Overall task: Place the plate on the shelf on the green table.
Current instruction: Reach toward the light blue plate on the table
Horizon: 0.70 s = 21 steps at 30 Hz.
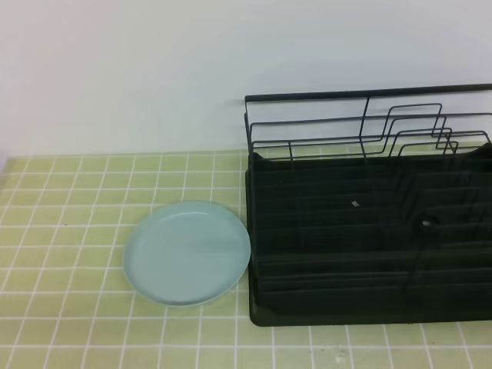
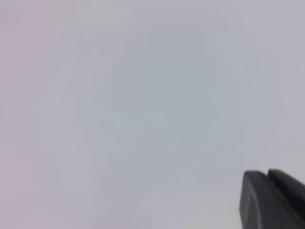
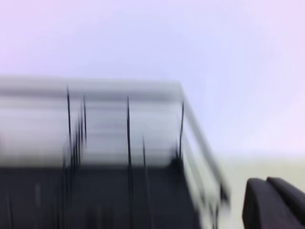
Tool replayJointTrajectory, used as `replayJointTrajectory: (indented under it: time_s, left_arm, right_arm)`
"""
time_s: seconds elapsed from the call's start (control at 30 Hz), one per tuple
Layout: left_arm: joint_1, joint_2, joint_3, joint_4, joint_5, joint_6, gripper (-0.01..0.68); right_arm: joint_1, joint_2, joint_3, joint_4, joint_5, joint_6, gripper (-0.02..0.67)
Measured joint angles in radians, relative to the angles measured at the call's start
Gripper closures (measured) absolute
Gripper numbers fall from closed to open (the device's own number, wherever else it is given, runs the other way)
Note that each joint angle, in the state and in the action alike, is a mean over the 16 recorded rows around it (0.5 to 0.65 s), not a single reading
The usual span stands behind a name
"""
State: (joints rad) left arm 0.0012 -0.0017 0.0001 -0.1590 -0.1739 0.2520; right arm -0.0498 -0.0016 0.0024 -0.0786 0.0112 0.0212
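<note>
Plainly, nothing is held yet, so the risks all lie ahead. Largest first: the table, green tile with white grout, carries everything. The rack sits at its right side, running off the right edge of the high view, its wire dividers standing toward the back edge. The plate lies flat on the tiles, its right rim just beside, perhaps touching, the rack's left wall.

Neither arm appears in the high view. Each wrist view shows only a dark corner of its own tool: the left gripper faces a blank pale surface, the right gripper faces the rack through heavy blur. Both are clenched, with nothing between the fingers.

What could go wrong, as I judge it: a glossy plate lying flat gives little to pinch, so fingers may skid on the low rim and push it along the tiles or against the rack. A grip on one edge could let it tilt and slip. Carried in low, it could strike the top rail or catch the thin wires instead of settling between them.

No brand, label or writing can be read anywhere.
</note>
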Motion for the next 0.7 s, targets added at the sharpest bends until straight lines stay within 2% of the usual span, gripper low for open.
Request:
replayJointTrajectory:
  time_s: [0.17,0.33,0.5,0.7]
  left_arm:
    - [0.000,0.000,0.000,0.001,-0.282,0.017,0.675]
    - [0.000,0.000,0.000,0.001,-0.497,0.037,0.675]
    - [0.000,0.000,0.000,-0.022,-0.653,0.043,0.675]
    - [0.000,0.000,-0.001,-0.104,-0.786,-0.015,0.675]
  right_arm:
    - [0.000,0.000,0.000,-0.001,-0.252,0.000,0.652]
    - [0.000,0.000,0.000,-0.001,-0.469,0.000,0.652]
    - [0.000,0.000,0.000,-0.002,-0.573,0.001,0.652]
    - [0.000,0.002,-0.003,-0.002,-0.596,0.001,0.652]
